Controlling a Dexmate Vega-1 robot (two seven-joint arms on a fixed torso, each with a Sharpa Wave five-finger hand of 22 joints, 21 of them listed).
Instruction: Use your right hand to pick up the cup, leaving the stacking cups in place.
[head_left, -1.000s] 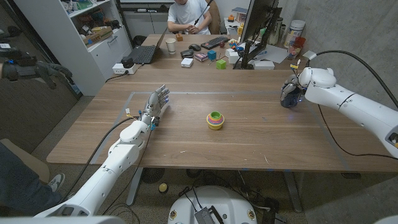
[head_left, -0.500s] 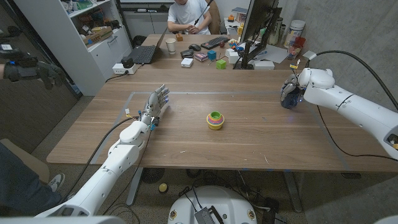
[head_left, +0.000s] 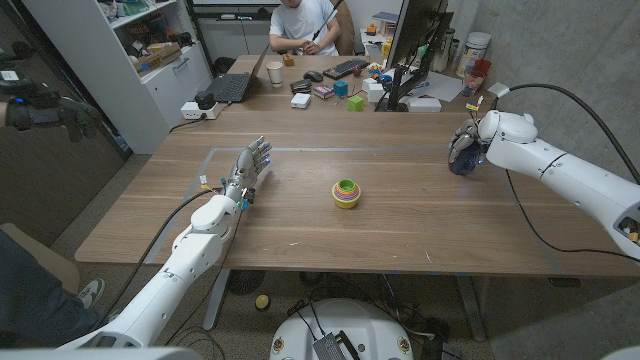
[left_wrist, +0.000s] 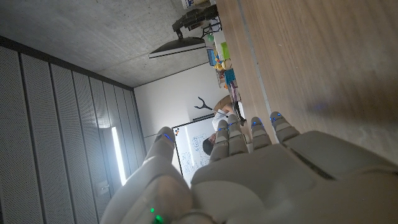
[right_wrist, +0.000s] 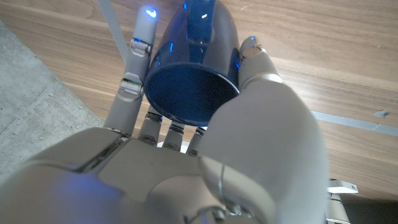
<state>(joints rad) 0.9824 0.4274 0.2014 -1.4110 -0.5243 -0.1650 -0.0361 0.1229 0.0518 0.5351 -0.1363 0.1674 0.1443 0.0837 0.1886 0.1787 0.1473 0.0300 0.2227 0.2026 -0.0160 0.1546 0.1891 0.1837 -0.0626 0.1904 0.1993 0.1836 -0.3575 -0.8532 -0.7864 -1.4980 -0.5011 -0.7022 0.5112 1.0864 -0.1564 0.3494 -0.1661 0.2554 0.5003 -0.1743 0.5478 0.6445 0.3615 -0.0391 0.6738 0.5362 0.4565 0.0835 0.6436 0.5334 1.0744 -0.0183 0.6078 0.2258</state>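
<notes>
cup, dark blue and glossy, sits inside my right hand at the far right side of the table, close to its right edge. in the right wrist view my fingers run up one side of its wall and my thumb presses the opposite side, so i am gripping it around the body just below the rim. whether its base is clear of the wood i cannot tell.

i judge it stiff and light, an empty hard-walled cup by the look of the dark open mouth. the shiny surface throws blue reflections and will likely be slippery, so the hold should stay wrapped around the middle of the wall, not pinched at the lip.

i can read no brand, label or writing on the cup.

stacking cups, a small coloured nest, stand near the table's middle, well apart from my right hand. my left hand is empty with fingers extended, over the table's left part.
</notes>
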